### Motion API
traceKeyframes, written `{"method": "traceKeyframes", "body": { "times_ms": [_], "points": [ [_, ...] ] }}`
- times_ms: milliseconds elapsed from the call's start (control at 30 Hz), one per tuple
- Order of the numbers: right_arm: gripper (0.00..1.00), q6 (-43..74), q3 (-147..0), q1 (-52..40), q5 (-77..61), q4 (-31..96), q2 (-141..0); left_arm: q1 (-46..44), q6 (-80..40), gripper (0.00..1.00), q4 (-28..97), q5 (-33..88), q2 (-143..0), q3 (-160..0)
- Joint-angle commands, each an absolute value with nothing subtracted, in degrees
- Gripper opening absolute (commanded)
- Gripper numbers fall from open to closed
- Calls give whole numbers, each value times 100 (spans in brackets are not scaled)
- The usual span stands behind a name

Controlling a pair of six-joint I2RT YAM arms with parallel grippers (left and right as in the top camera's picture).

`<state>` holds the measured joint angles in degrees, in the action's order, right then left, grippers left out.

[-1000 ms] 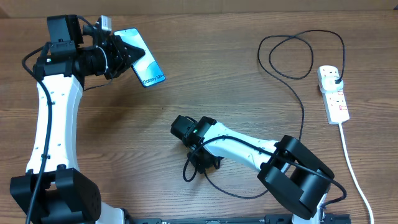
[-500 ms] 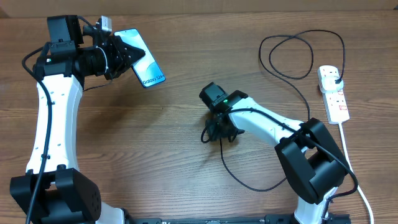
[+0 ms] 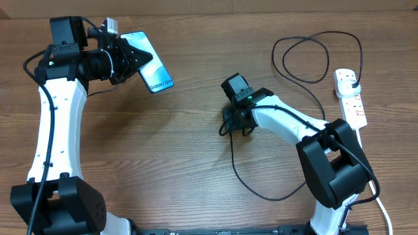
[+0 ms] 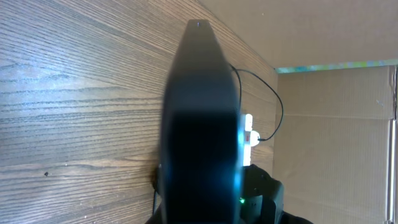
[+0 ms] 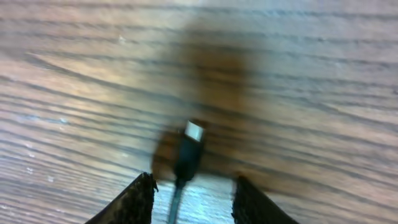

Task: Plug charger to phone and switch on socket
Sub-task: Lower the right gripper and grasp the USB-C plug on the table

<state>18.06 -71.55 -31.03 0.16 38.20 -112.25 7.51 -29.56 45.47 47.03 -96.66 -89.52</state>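
Observation:
My left gripper is shut on the phone, holding it tilted above the table's far left, its light blue "Galaxy S24+" screen showing. In the left wrist view the phone fills the middle as a dark slab. My right gripper is at mid-table, closing on the charger, a thin black cable. In the right wrist view the connector tip sticks out between my fingers, above the wood. The cable loops to its black plug in the white socket at the right edge.
The socket's white cord runs down the right edge toward the front. The charger cable coils at the far right and trails across the table in front of my right arm. A cardboard wall stands behind the table.
My right gripper has moved the cable end from the front middle of the table up and to the right, toward the centre. The left arm and phone have not moved.

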Motion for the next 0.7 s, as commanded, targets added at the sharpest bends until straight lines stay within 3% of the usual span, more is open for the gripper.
{"method": "traceKeyframes", "body": {
  "times_ms": [0,200,500,667],
  "points": [
    [41,2053,-7107,-3153,47,3769,-11319,749,-2827,4,4515,4783,-9601,-9015],
    [31,2163,-7083,-3194,30,3706,-11319,749,-2829,4,4471,4783,-9601,-9015],
    [27,2386,-7039,-3208,49,3710,-11533,749,-2829,4,4475,4786,-9601,-9015],
    [19,2405,-7039,-3208,27,3719,-11533,749,-2829,4,4477,4790,-9601,-9015]
  ]
}}
